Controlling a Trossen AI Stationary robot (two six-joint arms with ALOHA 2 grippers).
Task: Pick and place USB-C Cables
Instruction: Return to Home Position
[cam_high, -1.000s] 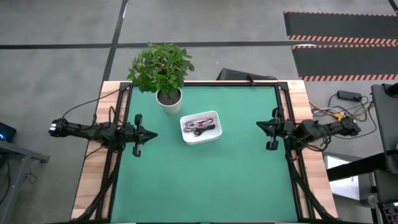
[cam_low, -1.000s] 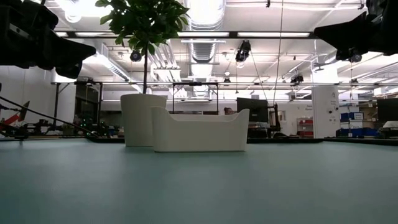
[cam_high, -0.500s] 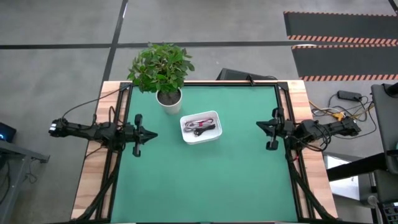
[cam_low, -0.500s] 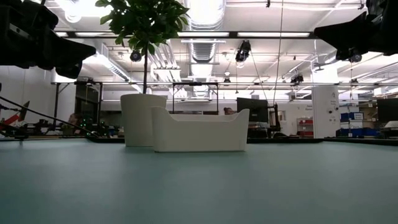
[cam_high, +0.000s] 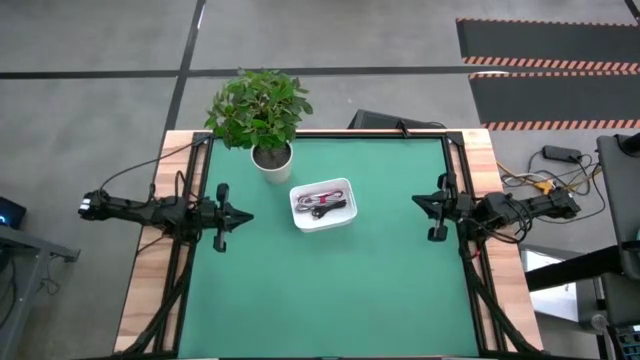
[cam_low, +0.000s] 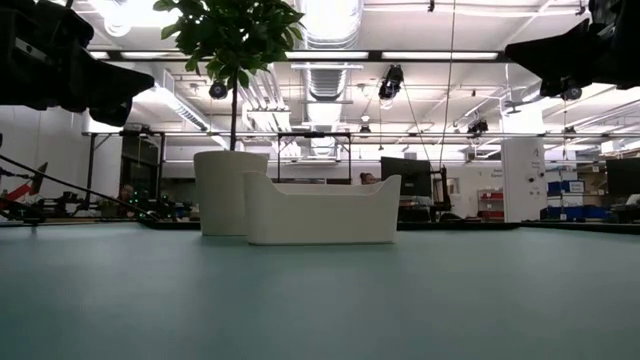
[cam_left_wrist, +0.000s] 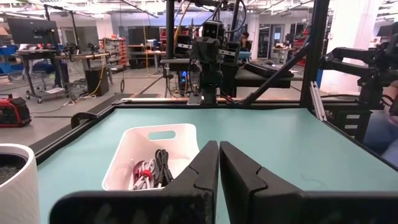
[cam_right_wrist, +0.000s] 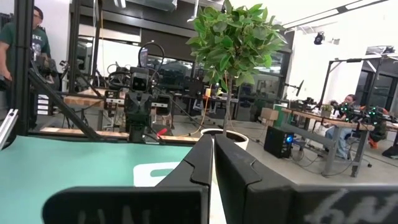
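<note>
The green table mat (cam_low: 320, 300) fills the front of the low view, and nothing lies on it there. From above, the left gripper (cam_high: 247, 216) hangs over the left side of the mat, and the right gripper (cam_high: 416, 201) hangs over the right side. They point at each other and are well apart.

Only the wrist views show the fingers up close. The left gripper (cam_left_wrist: 218, 145) has its two fingers pressed together with just a thin line between them, and it holds nothing. The right gripper (cam_right_wrist: 211, 138) looks the same, with its fingers pressed together and nothing in them.

Between the arms sits the white bin (cam_high: 322, 225). The USB-C cables (cam_high: 322, 203) lie inside it. From above they look red, white and black. The left wrist view also sees the cables (cam_left_wrist: 149, 174) in a little heap in the bin (cam_left_wrist: 180, 140). The low view shows only the bin's wall (cam_low: 320, 215), so the cables are hidden there. The right wrist view shows no cables either.

Just behind the bin stands a white pot (cam_low: 228, 190) with a leafy plant (cam_high: 258, 108), near the far edge of the table. Past the table, the right wrist view shows a person (cam_right_wrist: 9, 43) standing in the room.
</note>
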